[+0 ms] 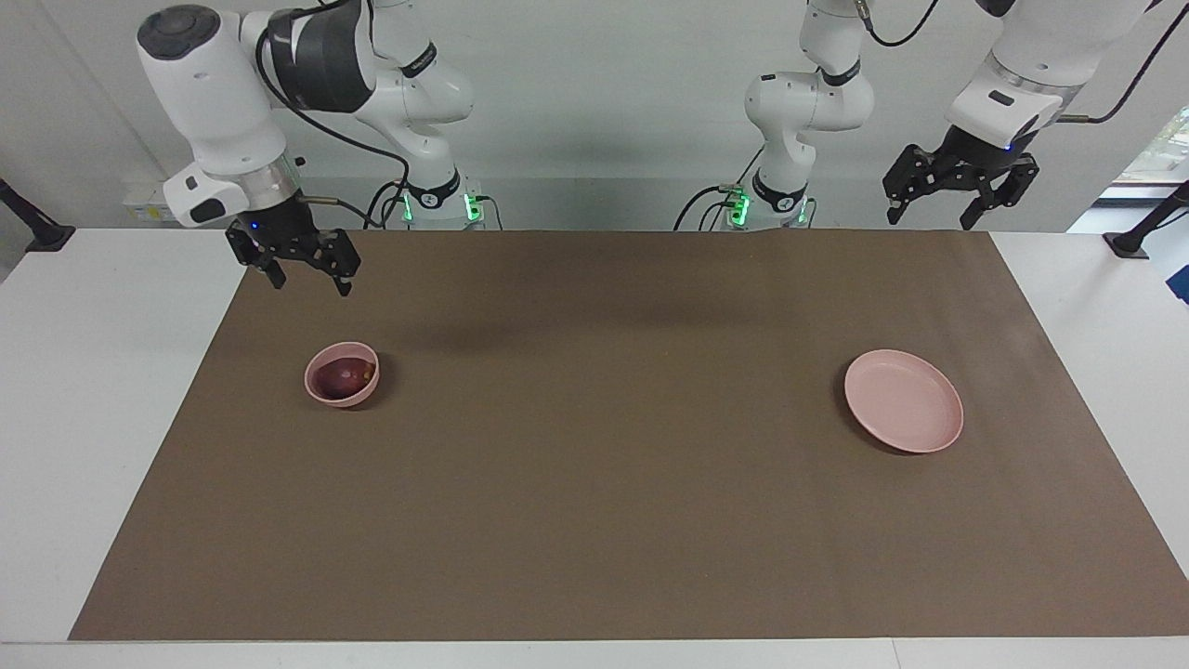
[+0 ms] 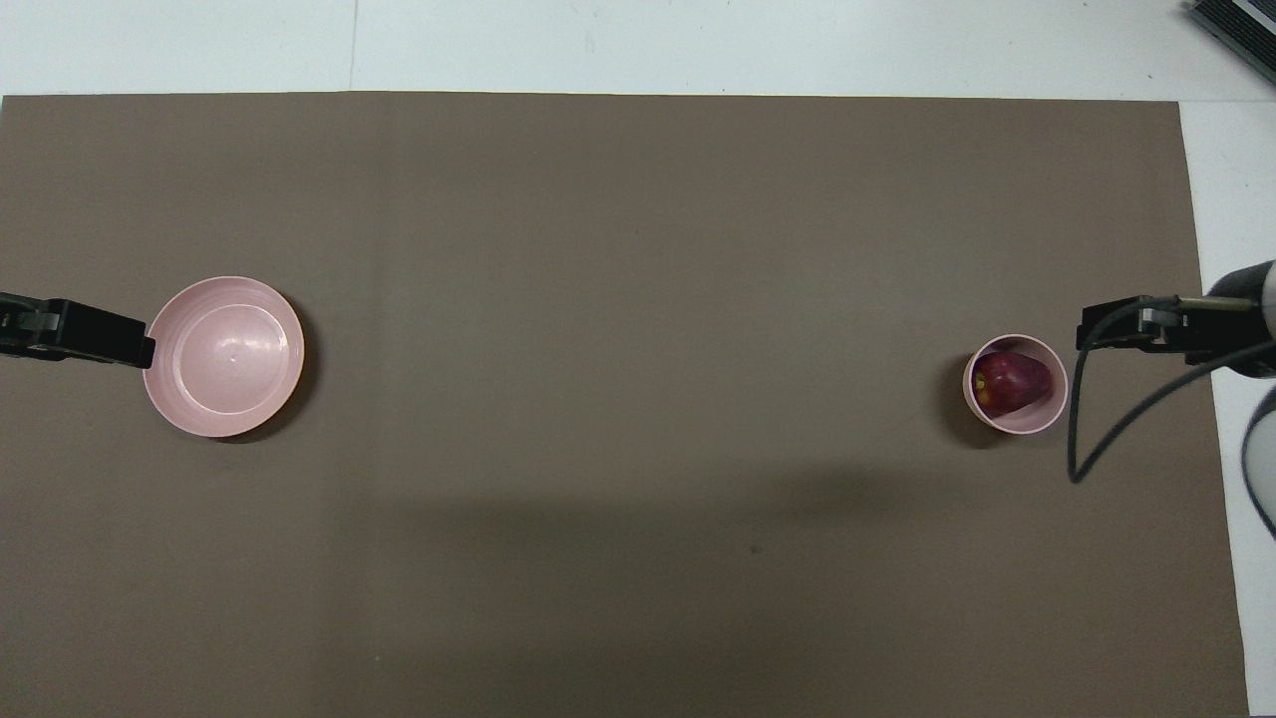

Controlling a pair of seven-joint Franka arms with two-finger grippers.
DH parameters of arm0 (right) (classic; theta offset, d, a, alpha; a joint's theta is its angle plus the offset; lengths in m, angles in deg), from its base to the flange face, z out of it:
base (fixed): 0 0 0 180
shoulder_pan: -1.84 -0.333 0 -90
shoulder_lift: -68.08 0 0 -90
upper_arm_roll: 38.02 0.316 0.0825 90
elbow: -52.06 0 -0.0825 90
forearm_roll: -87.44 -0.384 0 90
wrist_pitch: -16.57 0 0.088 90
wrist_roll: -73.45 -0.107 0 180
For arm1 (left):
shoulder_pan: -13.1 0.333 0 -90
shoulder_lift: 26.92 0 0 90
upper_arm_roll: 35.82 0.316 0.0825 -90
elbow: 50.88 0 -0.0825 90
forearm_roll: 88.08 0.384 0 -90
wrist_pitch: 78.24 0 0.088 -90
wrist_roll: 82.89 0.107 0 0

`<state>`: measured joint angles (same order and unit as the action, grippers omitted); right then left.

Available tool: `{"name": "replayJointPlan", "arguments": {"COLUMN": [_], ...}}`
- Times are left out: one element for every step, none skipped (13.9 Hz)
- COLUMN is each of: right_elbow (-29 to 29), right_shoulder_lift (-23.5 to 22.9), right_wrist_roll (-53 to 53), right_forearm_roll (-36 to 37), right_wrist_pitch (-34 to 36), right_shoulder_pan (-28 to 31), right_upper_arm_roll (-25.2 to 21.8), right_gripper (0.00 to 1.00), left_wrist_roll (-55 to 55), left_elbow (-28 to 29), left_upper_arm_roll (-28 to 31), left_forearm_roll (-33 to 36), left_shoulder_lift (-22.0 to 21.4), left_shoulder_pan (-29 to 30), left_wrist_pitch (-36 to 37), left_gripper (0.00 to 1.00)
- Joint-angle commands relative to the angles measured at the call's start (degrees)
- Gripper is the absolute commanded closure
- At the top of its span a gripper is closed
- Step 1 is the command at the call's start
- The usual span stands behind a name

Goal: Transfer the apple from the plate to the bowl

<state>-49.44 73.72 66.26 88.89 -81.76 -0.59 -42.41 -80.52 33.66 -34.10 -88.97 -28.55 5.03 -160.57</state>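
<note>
The dark red apple (image 1: 346, 373) (image 2: 1009, 384) lies inside the small pink bowl (image 1: 340, 400) (image 2: 1019, 429), at the right arm's end of the brown mat. My right gripper (image 1: 310, 284) (image 2: 1126, 327) hangs open and empty, high above the mat's edge beside the bowl and well clear of it. The wide pink plate (image 1: 903, 400) (image 2: 223, 356) sits bare toward the left arm's end. My left gripper (image 1: 929, 221) (image 2: 85, 335) waits raised and open above the mat's edge, holding nothing.
A brown mat (image 1: 594, 483) covers most of the white table (image 1: 84, 372). Only the bowl and the plate stand on it. A black cable (image 2: 1087, 449) loops down from the right wrist.
</note>
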Motion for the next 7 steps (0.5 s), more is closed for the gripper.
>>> {"name": "replayJointPlan", "arguments": {"right_elbow": [3.13, 5.59, 7.35, 9.29, 9.48, 9.13, 8.35], "right_shoulder_lift": [2.88, 3.67, 4.2, 3.6, 3.51, 3.59, 3.85], "right_wrist_roll": [0.86, 0.52, 0.34, 0.34, 0.25, 0.78, 0.95], "right_forearm_roll": [0.41, -0.03, 0.05, 0.05, 0.48, 0.4, -0.03], "right_wrist_pitch": [7.41, 11.71, 14.37, 15.96, 16.06, 15.63, 15.62], "right_shoulder_pan": [1.11, 1.11, 1.11, 1.11, 1.02, 1.11, 1.11], "right_upper_arm_roll": [-0.35, -0.26, 0.09, 0.44, 0.53, 0.53, 0.62], "right_gripper": [0.0, 0.0, 0.0, 0.0, 0.0, 0.0, 0.0], "left_wrist_roll": [-0.17, -0.17, -0.17, -0.08, -0.17, -0.26, -0.26], "left_elbow": [0.44, 0.44, 0.44, 0.44, 0.44, 0.53, 0.62], "left_upper_arm_roll": [0.65, 0.65, 0.65, 0.65, 0.65, 0.65, 0.65], "left_forearm_roll": [0.98, 0.98, 0.98, 0.98, 0.98, 0.98, 0.98], "left_shoulder_lift": [-0.65, -0.65, -0.65, -0.65, -0.56, -0.74, -0.74], "left_shoulder_pan": [-0.8, -0.8, -0.8, -0.8, -0.89, -0.89, -0.8], "left_wrist_pitch": [-0.29, -0.29, -0.29, -0.47, -0.64, 0.05, -0.12], "left_gripper": [0.0, 0.0, 0.0, 0.0, 0.0, 0.0, 0.0]}}
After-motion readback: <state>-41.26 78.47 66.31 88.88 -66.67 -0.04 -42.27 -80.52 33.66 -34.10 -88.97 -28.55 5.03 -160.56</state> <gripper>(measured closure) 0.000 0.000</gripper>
